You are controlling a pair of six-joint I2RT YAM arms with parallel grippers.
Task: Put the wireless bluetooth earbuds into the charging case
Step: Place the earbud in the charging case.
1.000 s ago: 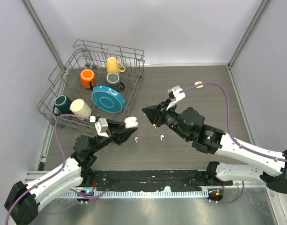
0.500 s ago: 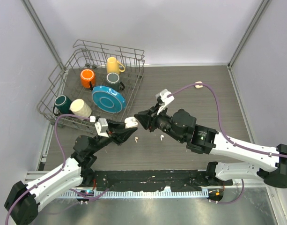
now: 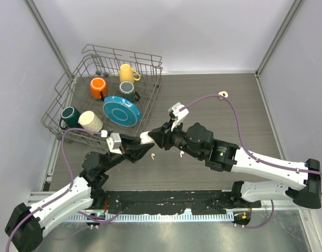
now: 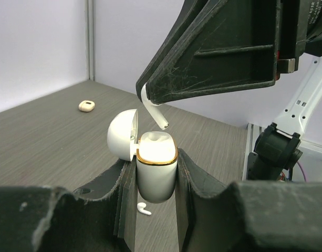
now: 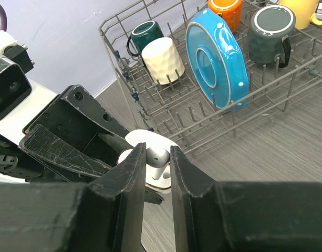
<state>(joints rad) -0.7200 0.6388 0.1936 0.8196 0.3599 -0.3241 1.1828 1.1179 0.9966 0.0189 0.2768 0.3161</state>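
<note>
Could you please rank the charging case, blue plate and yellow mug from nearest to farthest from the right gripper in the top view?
1. charging case, directly at the tips of the right gripper, just to their left.
2. blue plate, farther back and to the left.
3. yellow mug, farthest back, beyond the plate.

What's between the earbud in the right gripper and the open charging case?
Nothing. The left wrist view shows a bare gap between the stem of the earbud and the mouth of the charging case.

Bright, even overhead light; soft shadows, no harsh glare. Left wrist cam: left fingers (image 4: pixel 203 189) dark, blurred up close; case (image 4: pixel 156 176) betw them & earbud (image 4: pixel 152 109) above sharp. Right fingers (image 5: pixel 124 205) likewise sharp.
</note>
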